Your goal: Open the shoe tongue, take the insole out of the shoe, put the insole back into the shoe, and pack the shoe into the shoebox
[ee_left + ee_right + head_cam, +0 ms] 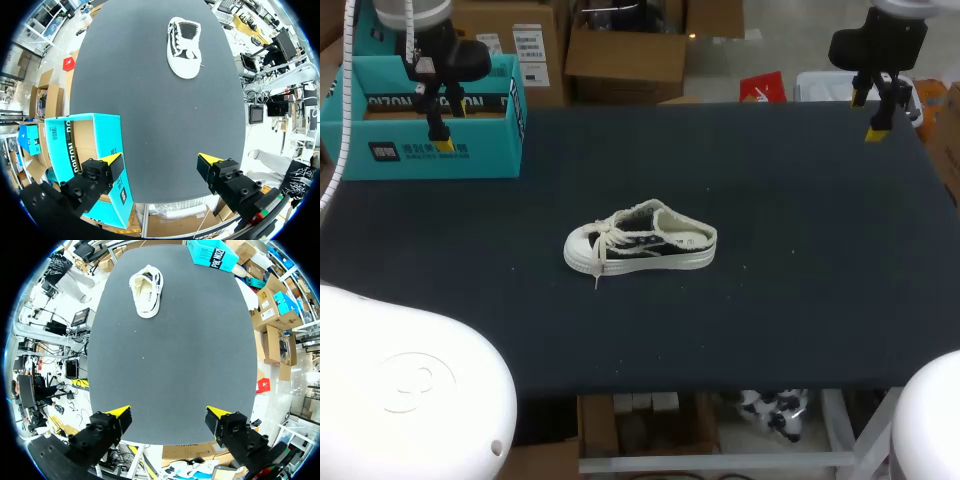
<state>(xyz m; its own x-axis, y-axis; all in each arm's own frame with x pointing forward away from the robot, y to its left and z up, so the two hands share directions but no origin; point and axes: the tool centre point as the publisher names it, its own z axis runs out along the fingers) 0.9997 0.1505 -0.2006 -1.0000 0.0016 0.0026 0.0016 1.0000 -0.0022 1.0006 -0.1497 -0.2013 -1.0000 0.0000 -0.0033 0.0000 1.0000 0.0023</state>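
A cream and black canvas shoe (640,240) lies on its sole in the middle of the black table, toe toward my left side, laces loose. It shows far ahead of both grippers as the shoe (183,46) and the shoe (146,290). An open teal shoebox (430,120) stands at the table's far left corner. My left gripper (441,138) hangs open above the shoebox (87,160); in its wrist view the left gripper (161,165) holds nothing. My right gripper (878,115) hangs open over the far right corner, also empty, seen as the right gripper (169,417). The shoebox (217,254) lies far to its left.
The black table (770,300) has bare surface all around the shoe. Its front edge runs just ahead of my arms' white housings.
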